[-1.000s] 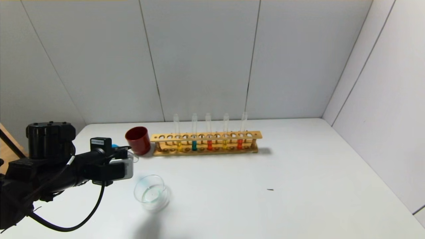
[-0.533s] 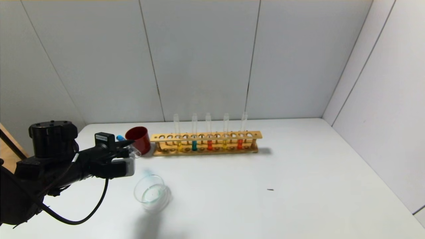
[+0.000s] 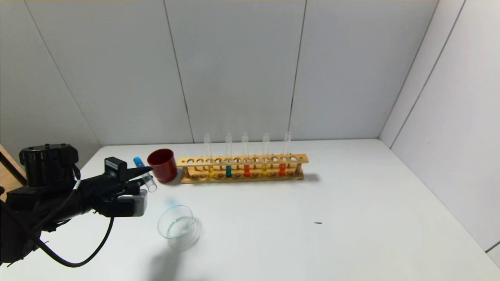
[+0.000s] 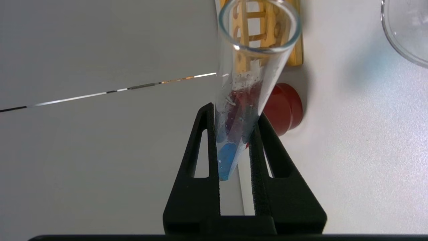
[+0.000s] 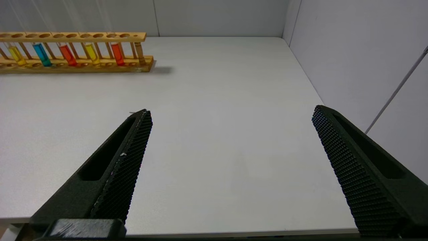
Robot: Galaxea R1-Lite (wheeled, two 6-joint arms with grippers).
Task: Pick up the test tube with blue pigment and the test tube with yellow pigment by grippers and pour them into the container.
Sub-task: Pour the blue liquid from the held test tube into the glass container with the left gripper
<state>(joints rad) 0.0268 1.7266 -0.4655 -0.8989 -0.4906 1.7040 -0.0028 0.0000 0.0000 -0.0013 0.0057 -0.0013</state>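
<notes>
My left gripper point(image 3: 143, 174) is shut on the test tube with blue pigment point(image 3: 143, 173), near the table's left edge beside the red cup. The tube lies tilted, its blue end toward the back wall and its open mouth toward the container point(image 3: 177, 228), short of the rim. In the left wrist view the jaws point(image 4: 234, 115) clamp the tube point(image 4: 249, 67) low down, and blue liquid sits at its closed end. Two tubes with yellow liquid point(image 3: 211, 171) point(image 3: 264, 169) stand in the rack. My right gripper point(image 5: 230, 112) hangs open over bare table, out of the head view.
A wooden rack point(image 3: 242, 168) at the back holds several tubes, among them a teal one point(image 3: 228, 171) and two orange-red ones point(image 3: 246, 170). A dark red cup point(image 3: 162, 164) stands at the rack's left end. The container holds a faint bluish film.
My left arm has barely moved, still holding the blue tube. The tube's mouth has swung lower and closer to me.
</notes>
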